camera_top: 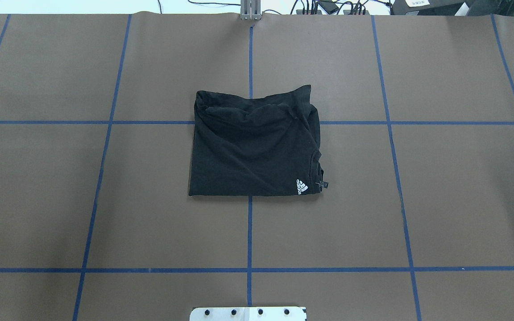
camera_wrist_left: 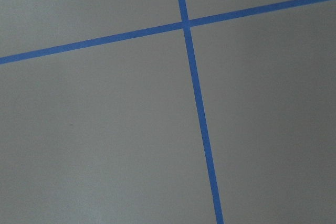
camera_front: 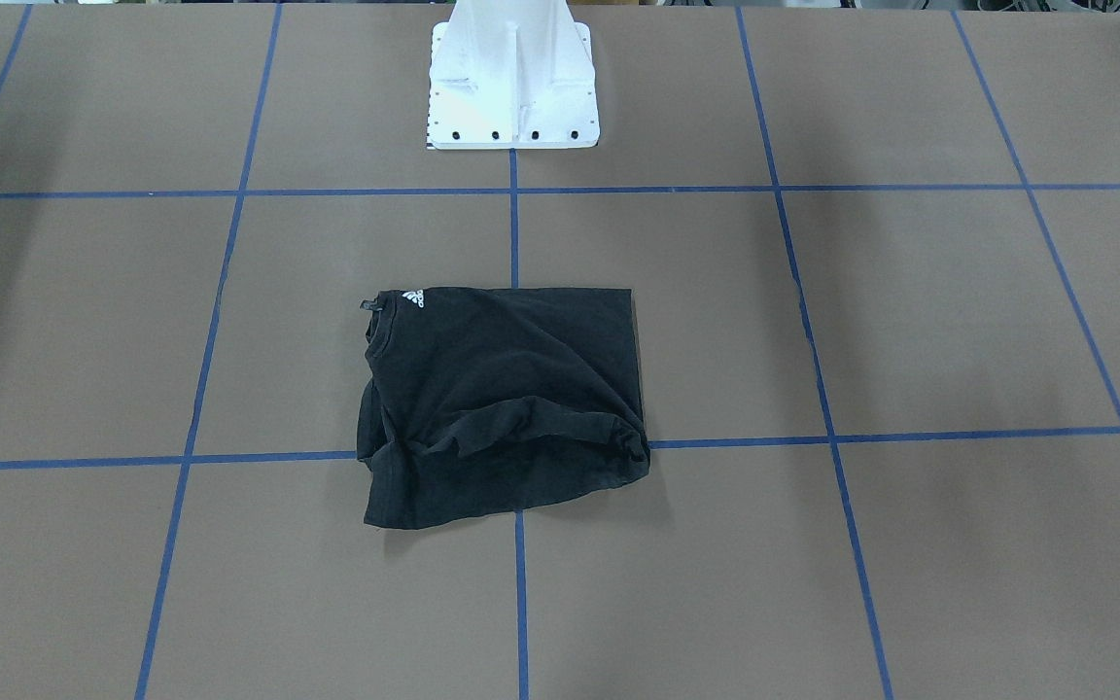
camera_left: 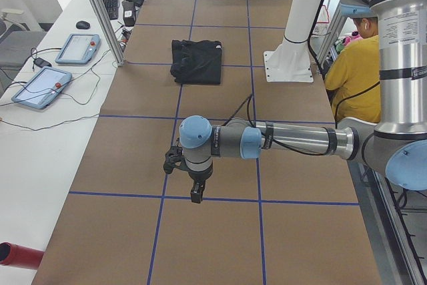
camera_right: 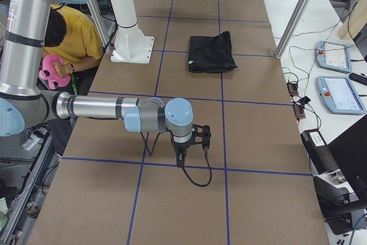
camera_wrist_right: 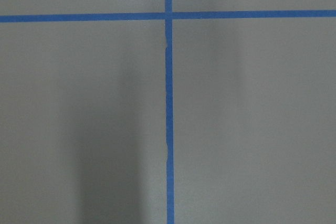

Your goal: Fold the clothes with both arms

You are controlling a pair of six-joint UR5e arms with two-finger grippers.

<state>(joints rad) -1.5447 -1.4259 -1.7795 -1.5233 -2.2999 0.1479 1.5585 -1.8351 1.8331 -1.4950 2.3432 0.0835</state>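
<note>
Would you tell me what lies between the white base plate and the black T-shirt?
Only bare brown table surface, crossed by blue tape lines, separates the base plate from the T-shirt; the front-facing view shows it.

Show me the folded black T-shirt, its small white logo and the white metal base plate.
Folded black T-shirt (camera_top: 248,151): overhead view, middle of the cloth.
Small white logo (camera_top: 302,186): overhead view, the logo's centre.
White metal base plate (camera_front: 513,124): front-facing view, its front edge.

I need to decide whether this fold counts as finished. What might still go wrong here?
The T-shirt is puffy and bunched along its edge away from the robot, so the layers may slump open. Its collar tag sticks out and might snag. A person sits close to the right arm.
</note>
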